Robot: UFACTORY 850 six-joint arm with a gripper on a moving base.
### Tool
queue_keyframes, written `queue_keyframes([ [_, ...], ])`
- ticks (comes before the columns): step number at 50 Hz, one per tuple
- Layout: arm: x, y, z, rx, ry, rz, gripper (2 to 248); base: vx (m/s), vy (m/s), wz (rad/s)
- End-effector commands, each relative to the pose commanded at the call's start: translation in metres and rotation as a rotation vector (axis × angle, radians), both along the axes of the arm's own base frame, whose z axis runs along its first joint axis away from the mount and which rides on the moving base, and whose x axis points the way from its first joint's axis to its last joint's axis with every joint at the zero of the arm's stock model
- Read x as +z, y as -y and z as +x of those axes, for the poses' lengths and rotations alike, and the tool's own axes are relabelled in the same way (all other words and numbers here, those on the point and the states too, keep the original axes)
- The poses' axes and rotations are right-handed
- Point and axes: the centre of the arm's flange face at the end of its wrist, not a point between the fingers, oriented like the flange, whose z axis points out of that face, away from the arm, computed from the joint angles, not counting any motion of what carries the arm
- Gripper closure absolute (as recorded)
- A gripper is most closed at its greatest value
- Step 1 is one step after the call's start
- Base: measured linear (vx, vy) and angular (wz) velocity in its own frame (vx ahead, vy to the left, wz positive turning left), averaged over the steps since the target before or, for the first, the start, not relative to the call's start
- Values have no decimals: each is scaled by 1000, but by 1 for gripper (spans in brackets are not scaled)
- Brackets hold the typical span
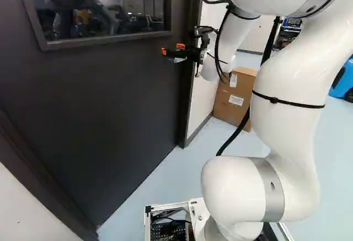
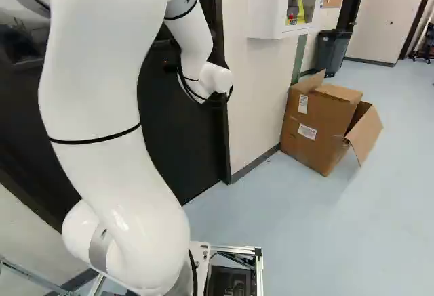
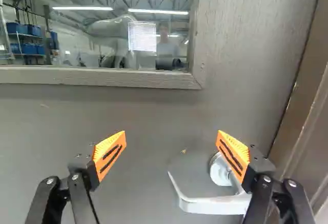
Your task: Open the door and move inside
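The dark door (image 1: 88, 103) fills much of the left base view and stands closed in its frame, with a window in its upper part. My gripper (image 1: 172, 49) is at the door's face near the frame side, by the handle (image 1: 179, 60). Seen from the wrist, the gripper (image 3: 171, 141) is open, its orange-padded fingers wide apart. The silver lever handle (image 3: 210, 204) lies close to one finger, its round base partly hidden behind that finger's pad and its bar reaching toward the space between the fingers. Whether the finger touches it I cannot tell.
The door frame (image 3: 302, 116) runs beside the handle. A pale wall (image 2: 254, 99) continues past it, with a white cabinet (image 2: 274, 11) mounted on it. An open cardboard box (image 2: 319, 123) stands on the floor along that wall, and a dark bin (image 2: 332, 51) is farther back.
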Motion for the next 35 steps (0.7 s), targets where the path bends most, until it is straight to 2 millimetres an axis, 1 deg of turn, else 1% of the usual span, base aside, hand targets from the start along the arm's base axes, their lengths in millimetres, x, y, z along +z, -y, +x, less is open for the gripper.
queue_keyframes([
  [21,0,0,0,-8,116,-129,3,0,0,0],
  [35,0,0,0,-8,133,-148,3,0,0,0],
])
